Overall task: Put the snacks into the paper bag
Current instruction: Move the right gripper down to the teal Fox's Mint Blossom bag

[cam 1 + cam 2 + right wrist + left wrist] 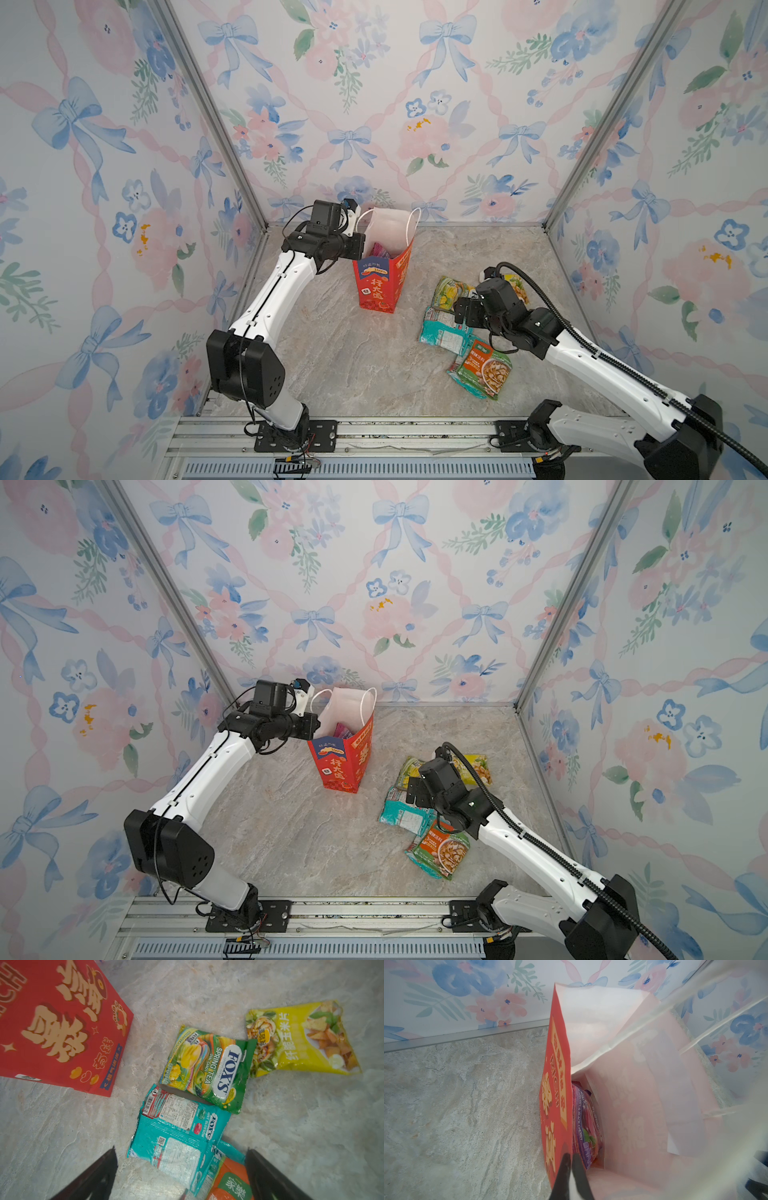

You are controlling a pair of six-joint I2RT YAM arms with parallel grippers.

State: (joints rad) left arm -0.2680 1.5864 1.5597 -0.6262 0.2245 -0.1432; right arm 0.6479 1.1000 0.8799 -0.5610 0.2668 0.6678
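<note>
The red paper bag (pixel 384 278) (pixel 340 766) stands upright and open at the back middle. My left gripper (pixel 570 1164) is shut on the bag's red wall (pixel 556 1084) at the rim, one finger outside and one inside. A purple snack packet (pixel 583 1122) lies inside the bag. On the table to the right lie a teal packet (pixel 176 1140) (pixel 442 334), a green FOX'S packet (pixel 207 1068), a yellow packet (pixel 301 1039) and an orange and green packet (pixel 230 1180) (pixel 482 370). My right gripper (pixel 180 1149) (pixel 463 309) hovers open just above the teal packet, holding nothing.
Floral wallpapered walls with metal corner posts (pixel 582 166) enclose the marble tabletop (pixel 353 365) on three sides. A metal rail (pixel 395 436) carrying both arm bases runs along the front edge. The packets overlap one another right of the table's middle.
</note>
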